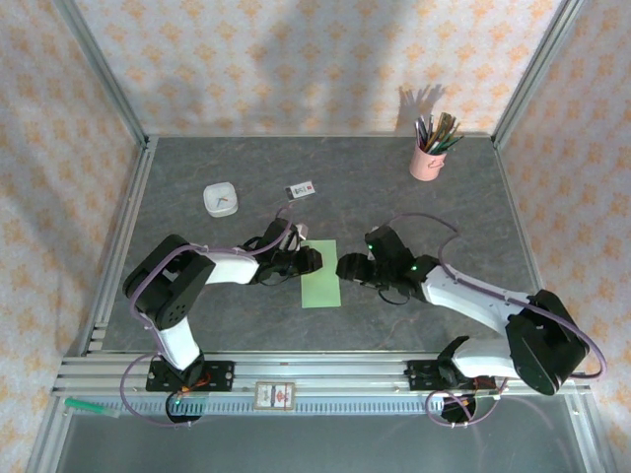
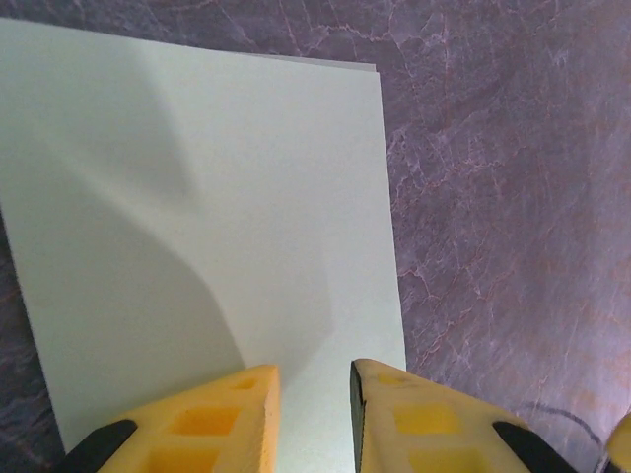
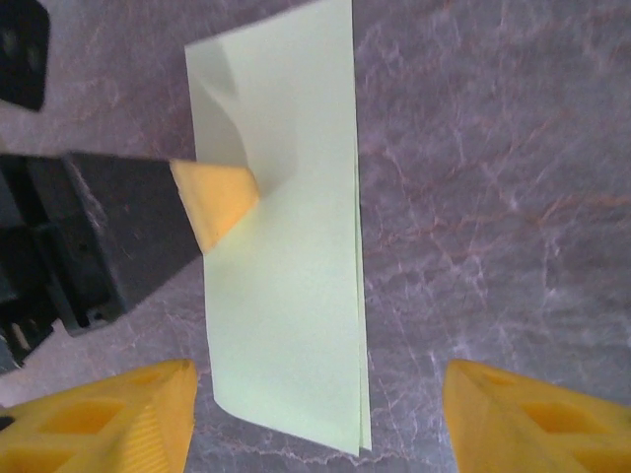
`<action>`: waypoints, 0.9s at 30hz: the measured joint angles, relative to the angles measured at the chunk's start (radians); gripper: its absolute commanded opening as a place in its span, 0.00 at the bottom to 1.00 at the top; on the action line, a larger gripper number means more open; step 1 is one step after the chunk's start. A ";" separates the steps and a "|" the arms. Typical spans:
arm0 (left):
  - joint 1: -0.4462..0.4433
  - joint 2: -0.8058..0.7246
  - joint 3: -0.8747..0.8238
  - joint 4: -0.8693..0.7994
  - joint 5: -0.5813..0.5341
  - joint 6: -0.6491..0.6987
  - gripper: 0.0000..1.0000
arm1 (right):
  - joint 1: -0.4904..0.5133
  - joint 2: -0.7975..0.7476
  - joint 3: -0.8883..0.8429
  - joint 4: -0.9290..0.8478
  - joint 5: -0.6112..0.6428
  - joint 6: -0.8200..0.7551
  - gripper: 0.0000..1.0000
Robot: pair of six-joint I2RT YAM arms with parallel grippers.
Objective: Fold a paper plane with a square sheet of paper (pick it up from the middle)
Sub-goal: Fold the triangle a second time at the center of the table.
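From above, the pale green sheet of paper (image 1: 320,274), folded to a narrow rectangle, lies flat on the desk (image 1: 246,163) between left claw (image 1: 312,259) and right claw (image 1: 342,268); a pink pencil cup (image 1: 428,160) stands well apart. Left wrist: the left fingers (image 2: 207,424) are nearly together over the sheet's edge (grasping it? cannot tell). Right wrist: claw released.

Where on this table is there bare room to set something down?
Bare tabletop lies between the small card and the pink pencil cup, and along the right side in front of the cup. The near strip in front of the green paper is free too. Crowded: the centre, where the left gripper and right gripper sit at the paper.
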 measured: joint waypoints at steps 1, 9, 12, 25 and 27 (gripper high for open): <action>0.000 0.000 0.000 0.000 0.000 0.003 0.27 | 0.012 0.000 -0.014 0.011 -0.006 0.013 0.64; 0.000 0.000 -0.010 0.006 -0.001 0.010 0.26 | 0.101 0.053 -0.054 0.128 -0.061 0.093 0.60; 0.000 0.000 -0.017 0.022 -0.001 0.010 0.26 | 0.111 0.080 -0.054 0.160 -0.068 0.106 0.58; 0.000 -0.001 -0.027 0.040 0.000 0.010 0.26 | 0.124 0.135 -0.075 0.219 -0.068 0.122 0.58; 0.000 -0.001 -0.027 0.040 0.000 0.010 0.26 | 0.125 0.137 -0.079 0.221 -0.068 0.122 0.58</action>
